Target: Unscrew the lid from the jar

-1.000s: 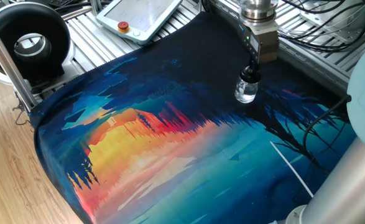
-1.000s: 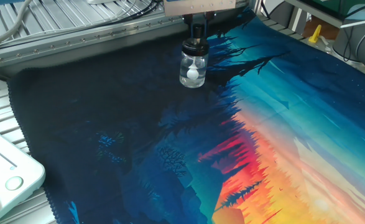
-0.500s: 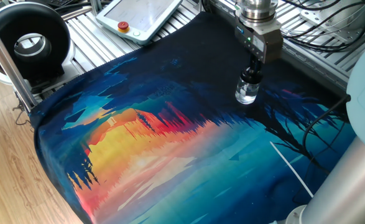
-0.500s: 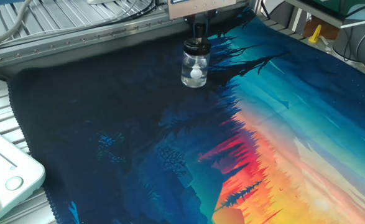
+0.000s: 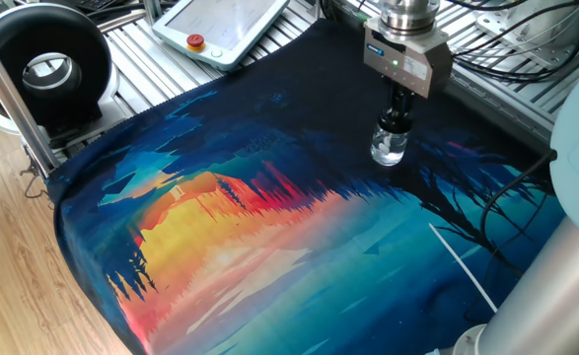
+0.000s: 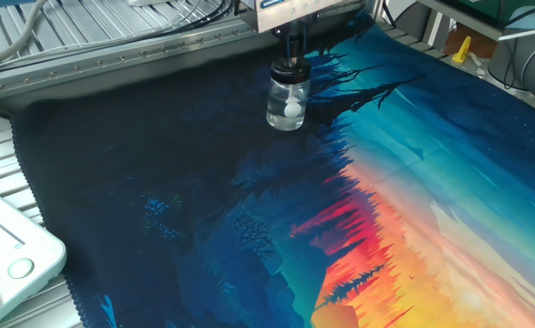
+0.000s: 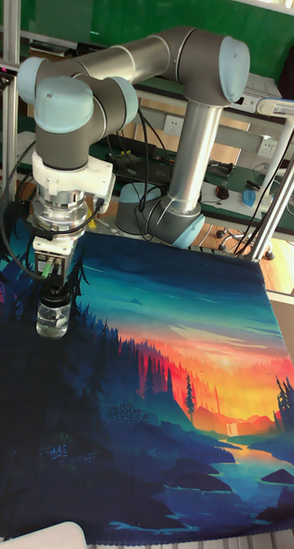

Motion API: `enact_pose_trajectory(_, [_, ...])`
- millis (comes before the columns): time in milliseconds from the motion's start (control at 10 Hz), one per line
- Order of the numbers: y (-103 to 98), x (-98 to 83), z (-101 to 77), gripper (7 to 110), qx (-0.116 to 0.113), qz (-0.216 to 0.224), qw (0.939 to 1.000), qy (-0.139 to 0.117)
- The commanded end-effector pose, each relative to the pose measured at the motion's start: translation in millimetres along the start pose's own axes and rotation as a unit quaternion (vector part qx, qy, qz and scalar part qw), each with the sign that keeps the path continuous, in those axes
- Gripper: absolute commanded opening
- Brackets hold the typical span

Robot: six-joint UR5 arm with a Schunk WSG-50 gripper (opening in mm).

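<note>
Right now my claw (image 5: 398,110) pinches the lid (image 5: 396,122) directly beneath it. Nothing braces the jar (image 5: 389,146) below. It could spin along, leaving the lid threaded.

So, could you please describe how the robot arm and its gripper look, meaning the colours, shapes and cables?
The arm is built of thick silver-grey metal tubes joined by rounded joints with pale blue caps. Black cables hang beside its base. At the wrist sits a ribbed silver ring above a grey box-shaped gripper body carrying a small green light. The gripper ends in two narrow black fingers.
</note>
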State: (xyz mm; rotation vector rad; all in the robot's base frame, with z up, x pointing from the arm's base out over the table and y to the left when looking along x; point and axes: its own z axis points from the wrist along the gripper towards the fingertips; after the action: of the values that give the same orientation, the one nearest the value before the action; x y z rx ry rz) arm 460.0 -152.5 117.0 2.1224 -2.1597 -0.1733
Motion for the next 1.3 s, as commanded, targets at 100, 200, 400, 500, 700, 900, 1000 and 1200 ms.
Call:
enact_pose_trajectory(100, [-9.2, -1.6, -5.3, 7, 0.029, -0.062, 0.9976, 0.008])
enact_pose_trajectory(200, [-11.5, -0.8, -8.7, 7, 0.039, -0.067, 0.9969, 0.015])
enact_pose_trajectory(400, [-9.9, -1.0, -11.5, 7, 0.042, -0.066, 0.9967, 0.018])
enact_pose_trajectory(500, [-12.5, -3.4, -11.8, 7, 0.048, -0.066, 0.9965, 0.015])
enact_pose_trajectory(700, [-9.8, -4.8, -16.9, 7, 0.052, -0.062, 0.9966, 0.016])
enact_pose_trajectory(900, [-4.7, -2.9, -22.9, 7, 0.050, -0.052, 0.9972, 0.020])
enact_pose_trajectory(1000, [0.0, -0.3, -28.3, 7, 0.049, -0.039, 0.9977, 0.026])
enact_pose_trajectory(1200, [5.0, 0.4, -32.4, 7, 0.042, -0.034, 0.9983, 0.023])
